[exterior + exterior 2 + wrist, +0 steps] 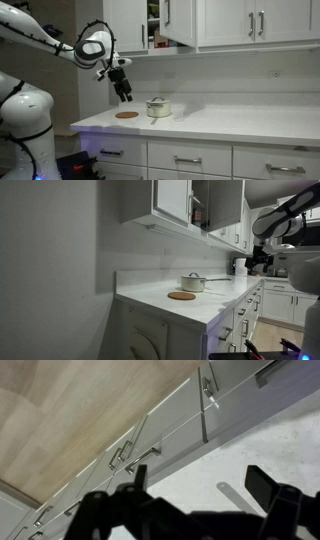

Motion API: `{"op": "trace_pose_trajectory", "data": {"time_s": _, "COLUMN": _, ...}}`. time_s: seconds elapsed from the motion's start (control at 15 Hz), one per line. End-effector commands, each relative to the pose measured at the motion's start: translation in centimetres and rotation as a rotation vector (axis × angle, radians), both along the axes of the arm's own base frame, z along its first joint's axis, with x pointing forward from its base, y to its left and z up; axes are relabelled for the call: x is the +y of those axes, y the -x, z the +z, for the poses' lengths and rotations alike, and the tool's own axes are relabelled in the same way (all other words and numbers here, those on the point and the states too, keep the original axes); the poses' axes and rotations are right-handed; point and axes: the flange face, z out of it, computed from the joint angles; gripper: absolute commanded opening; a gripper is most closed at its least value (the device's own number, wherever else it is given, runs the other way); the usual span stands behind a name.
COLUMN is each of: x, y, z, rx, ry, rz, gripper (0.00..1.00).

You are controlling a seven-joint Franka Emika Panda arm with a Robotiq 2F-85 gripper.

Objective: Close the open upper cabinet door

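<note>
The upper cabinet door (178,22) stands swung open at the top, above the counter, with a slim silver handle near its lower corner; shelves with items show beside it. It also shows in the exterior view from along the counter (172,198), next to the dark cabinet opening. My gripper (124,94) hangs pointing down over the counter's end, well below and to the side of the door, touching nothing. It also shows at the right in the view from along the counter. In the wrist view the two fingers (200,485) are spread apart and empty. The door is out of the wrist view.
A white pot with a handle (158,107) (193,282) and a round cork trivet (126,115) (181,296) sit on the white countertop (240,125). Closed upper cabinets (255,20) run beside the open door. Drawer fronts with horizontal handles (150,452) lie below the counter.
</note>
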Motion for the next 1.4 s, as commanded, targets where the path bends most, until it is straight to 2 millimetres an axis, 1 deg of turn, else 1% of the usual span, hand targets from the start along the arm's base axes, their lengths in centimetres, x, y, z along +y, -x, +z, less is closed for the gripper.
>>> {"op": "trace_pose_trajectory", "data": {"time_s": 0.0, "x": 0.0, "y": 0.1, "z": -0.5, "rx": 0.014, "ry": -0.001, "rz": 0.0, "gripper": 1.0}}
{"op": "trace_pose_trajectory", "data": {"time_s": 0.07, "x": 0.0, "y": 0.2, "z": -1.0, "rx": 0.026, "ry": -0.002, "rz": 0.0, "gripper": 1.0}}
{"op": "trace_pose_trajectory", "data": {"time_s": 0.2, "x": 0.0, "y": 0.2, "z": -1.4, "rx": 0.036, "ry": -0.003, "rz": 0.0, "gripper": 1.0}}
{"op": "trace_pose_trajectory", "data": {"time_s": 0.47, "x": 0.0, "y": 0.2, "z": -1.4, "rx": 0.037, "ry": -0.003, "rz": 0.0, "gripper": 1.0}}
{"op": "trace_pose_trajectory", "data": {"time_s": 0.53, "x": -0.1, "y": 0.2, "z": -1.1, "rx": 0.026, "ry": -0.002, "rz": -0.003, "gripper": 1.0}}
{"op": "trace_pose_trajectory", "data": {"time_s": 0.67, "x": -0.6, "y": 0.0, "z": 0.1, "rx": -0.011, "ry": -0.001, "rz": -0.009, "gripper": 1.0}}
{"op": "trace_pose_trajectory", "data": {"time_s": 1.07, "x": -3.1, "y": -1.5, "z": 5.1, "rx": -0.17, "ry": -0.016, "rz": -0.076, "gripper": 1.0}}
{"op": "trace_pose_trajectory", "data": {"time_s": 1.2, "x": -3.3, "y": -2.2, "z": 6.8, "rx": -0.236, "ry": -0.017, "rz": -0.099, "gripper": 1.0}}
{"op": "trace_pose_trajectory", "data": {"time_s": 1.33, "x": -3.1, "y": -3.1, "z": 8.5, "rx": -0.299, "ry": -0.01, "rz": -0.114, "gripper": 1.0}}
